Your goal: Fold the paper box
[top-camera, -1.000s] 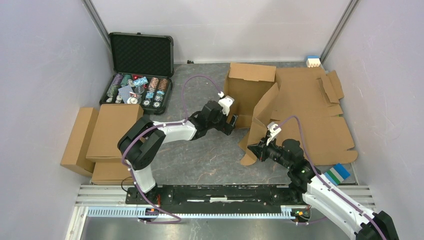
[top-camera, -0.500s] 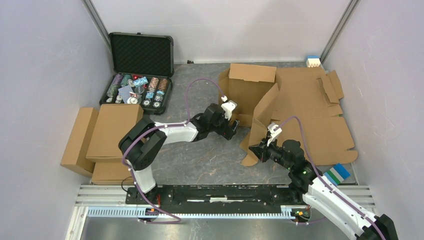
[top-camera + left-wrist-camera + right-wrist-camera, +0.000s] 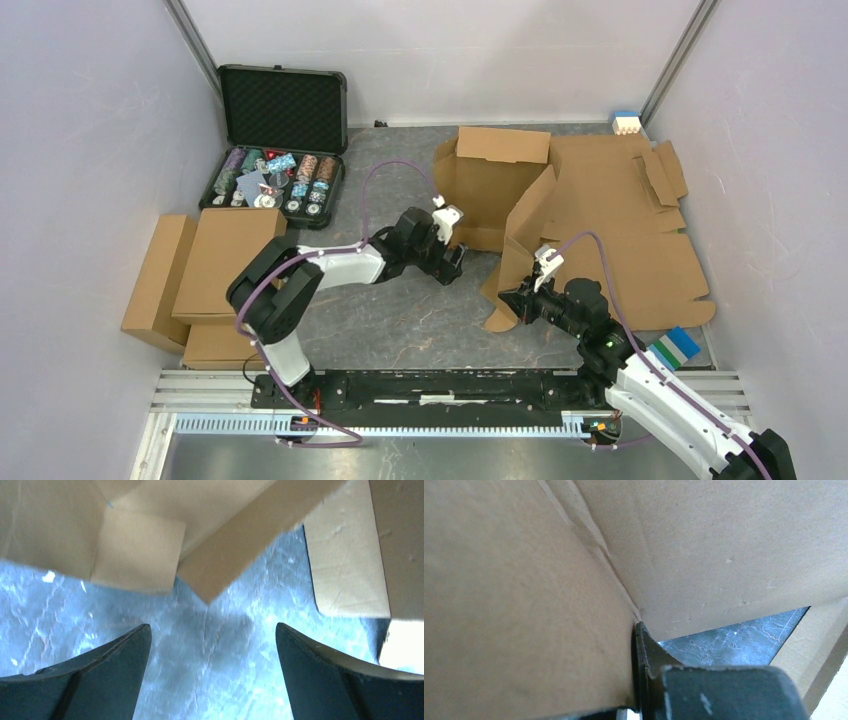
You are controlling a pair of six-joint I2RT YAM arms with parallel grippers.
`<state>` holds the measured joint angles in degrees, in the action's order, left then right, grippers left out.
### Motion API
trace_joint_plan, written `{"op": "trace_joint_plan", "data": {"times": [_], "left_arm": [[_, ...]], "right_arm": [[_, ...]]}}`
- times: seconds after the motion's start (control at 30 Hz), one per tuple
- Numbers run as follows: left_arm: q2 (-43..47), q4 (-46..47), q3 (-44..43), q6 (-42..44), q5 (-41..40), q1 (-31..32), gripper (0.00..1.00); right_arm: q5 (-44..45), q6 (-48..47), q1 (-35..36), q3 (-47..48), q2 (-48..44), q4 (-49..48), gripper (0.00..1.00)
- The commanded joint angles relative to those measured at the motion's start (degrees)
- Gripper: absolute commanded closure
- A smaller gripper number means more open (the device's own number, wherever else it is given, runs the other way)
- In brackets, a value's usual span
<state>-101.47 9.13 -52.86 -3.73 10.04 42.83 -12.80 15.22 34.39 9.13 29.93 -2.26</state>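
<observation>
Top external view gives us the plain brown corrugated cardboard die-cut paper box [image 3: 495, 195] at the back right of the grey marbled worktop [image 3: 400, 310], and it's only roughly shaped. One panel stands upright and one long wall leans up at a slant beside it. The wide rest of the sheet, flaps and all, lies flat to the right.

Right claw [image 3: 512, 300] sits at that slanted wall's near end. Its wrist view shows one dark finger pressed against the board and the other hidden behind it, so I'd call that pinching the wall. Left claw [image 3: 212, 630] hangs spread wide over bare worktop with nothing between its fingers and loose flaps just ahead of it.

By my reckoning, the first panels are up, but no corner is locked, no flap tucked and no lid closed. There are walls to raise and tabs to slot home, so most of the job lies ahead.
</observation>
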Motion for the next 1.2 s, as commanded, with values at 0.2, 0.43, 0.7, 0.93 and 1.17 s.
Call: {"op": "trace_joint_plan", "data": {"times": [0.2, 0.43, 0.7, 0.93, 1.17], "left_arm": [[9.4, 2.1, 5.9, 5.9, 4.2, -4.8, 0.0], [11.0, 20.7, 12.7, 7.9, 10.7, -10.6, 0.0], [4.8, 30.7, 9.3, 4.3, 19.7, -13.5, 0.0], [-0.2, 33.1, 6.3, 0.7, 23.8, -13.5, 0.0], [-1.6, 30.0, 4.3, 0.6, 23.2, -11.3, 0.0]], "right_arm": [[0.4, -0.4, 0.2, 2.1, -0.1, 1.6, 0.93], [0.2, -0.7, 0.2, 2.0, -0.8, 2.0, 0.93], [-0.4, -1.1, 0.2, 2.1, -0.9, 2.2, 0.93], [-0.6, -1.0, 0.2, 2.1, -0.8, 2.0, 0.94], [-1.2, -1.1, 0.2, 2.5, 0.0, 2.0, 0.94]]}}
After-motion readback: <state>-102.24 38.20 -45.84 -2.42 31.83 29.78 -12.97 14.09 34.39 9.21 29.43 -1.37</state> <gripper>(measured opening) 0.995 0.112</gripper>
